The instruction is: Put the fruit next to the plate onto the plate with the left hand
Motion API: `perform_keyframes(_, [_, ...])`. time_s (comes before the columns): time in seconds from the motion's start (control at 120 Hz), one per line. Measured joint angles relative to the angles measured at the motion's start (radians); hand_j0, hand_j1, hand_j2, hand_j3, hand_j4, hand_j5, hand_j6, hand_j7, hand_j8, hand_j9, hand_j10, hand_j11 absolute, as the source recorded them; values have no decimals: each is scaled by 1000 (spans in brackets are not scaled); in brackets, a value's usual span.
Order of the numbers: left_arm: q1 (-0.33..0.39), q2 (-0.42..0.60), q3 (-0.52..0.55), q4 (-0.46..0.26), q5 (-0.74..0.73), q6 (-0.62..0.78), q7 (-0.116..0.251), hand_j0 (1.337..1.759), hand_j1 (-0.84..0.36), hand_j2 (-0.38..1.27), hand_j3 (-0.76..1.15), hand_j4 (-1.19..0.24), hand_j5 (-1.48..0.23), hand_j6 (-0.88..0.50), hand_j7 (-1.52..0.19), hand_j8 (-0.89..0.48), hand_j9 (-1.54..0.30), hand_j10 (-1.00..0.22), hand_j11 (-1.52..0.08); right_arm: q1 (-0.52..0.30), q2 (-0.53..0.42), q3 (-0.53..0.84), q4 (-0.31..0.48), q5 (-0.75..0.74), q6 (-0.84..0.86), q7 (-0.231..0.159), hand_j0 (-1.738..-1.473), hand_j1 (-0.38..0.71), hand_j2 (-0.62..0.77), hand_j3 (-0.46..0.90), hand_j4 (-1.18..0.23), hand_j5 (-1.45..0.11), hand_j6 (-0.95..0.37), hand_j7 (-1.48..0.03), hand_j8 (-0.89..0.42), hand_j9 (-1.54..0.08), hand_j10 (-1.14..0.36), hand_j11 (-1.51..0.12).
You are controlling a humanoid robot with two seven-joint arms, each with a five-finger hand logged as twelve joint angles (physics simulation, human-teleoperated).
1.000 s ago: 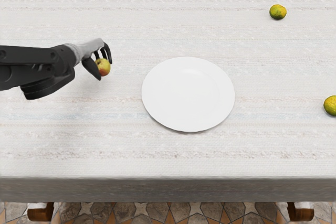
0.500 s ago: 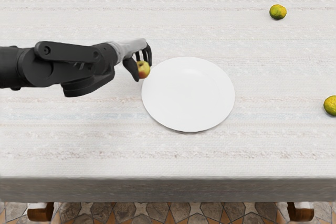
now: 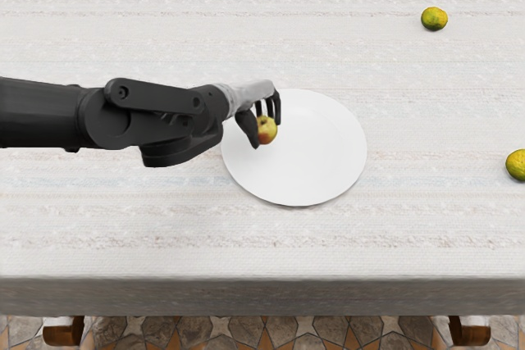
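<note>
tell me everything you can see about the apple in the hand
The apple is small and round, with smooth skin that goes from yellow-green to red. The left hand grips it, curled over its top and left side. It is over the left part of the white plate, inside the rim. Whether it rests on the plate or hangs just above it cannot be told.

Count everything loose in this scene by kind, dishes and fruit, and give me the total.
Round white plate: 1
Small red-and-yellow apple: 1, held in the left hand over the plate's left part
Yellow-green round citrus fruit: 2, one far back on the right, one at the picture's right edge
Total: 4
</note>
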Motion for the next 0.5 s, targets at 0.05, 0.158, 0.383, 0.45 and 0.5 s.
perform_keyframes(0.05, [8, -3, -1, 0, -2, -1, 0, 1657, -332, 456, 0, -681, -967, -428, -933, -505, -933, -699, -936, 0, 0, 0, 0, 0, 0, 0, -1658, -312, -6, 0, -31, -40, -31, -40, -31, -40, -31, -40])
perform_keyframes(0.158, [20, -9, -1, 0, -3, -12, 0, 1657, -328, 454, 0, -682, -955, -443, -930, -509, -928, -696, -930, 0, 0, 0, 0, 0, 0, 0, -1658, -312, -6, 0, -31, -40, -31, -40, -31, -40, -31, -40])
perform_keyframes(0.383, [28, -9, -2, 5, -19, -24, 0, 1657, -281, 311, 0, -596, -816, -453, -801, -504, -799, -605, -800, 0, 0, 0, 0, 0, 0, 0, -1658, -312, -6, 0, -31, -40, -31, -40, -31, -40, -31, -40])
perform_keyframes(0.45, [28, -9, -6, 7, -23, -25, -1, 1657, -203, 241, 0, -512, -695, -408, -684, -446, -683, -518, -684, 0, 0, 0, 0, 0, 0, 0, -1658, -312, -6, 0, -31, -40, -31, -40, -31, -40, -31, -40])
perform_keyframes(0.5, [22, -9, -10, 7, -24, -26, -1, 1658, -149, 200, 0, -455, -616, -375, -607, -404, -606, -461, -606, 0, 0, 0, 0, 0, 0, 0, -1658, -312, -6, 0, -31, -40, -31, -40, -31, -40, -31, -40])
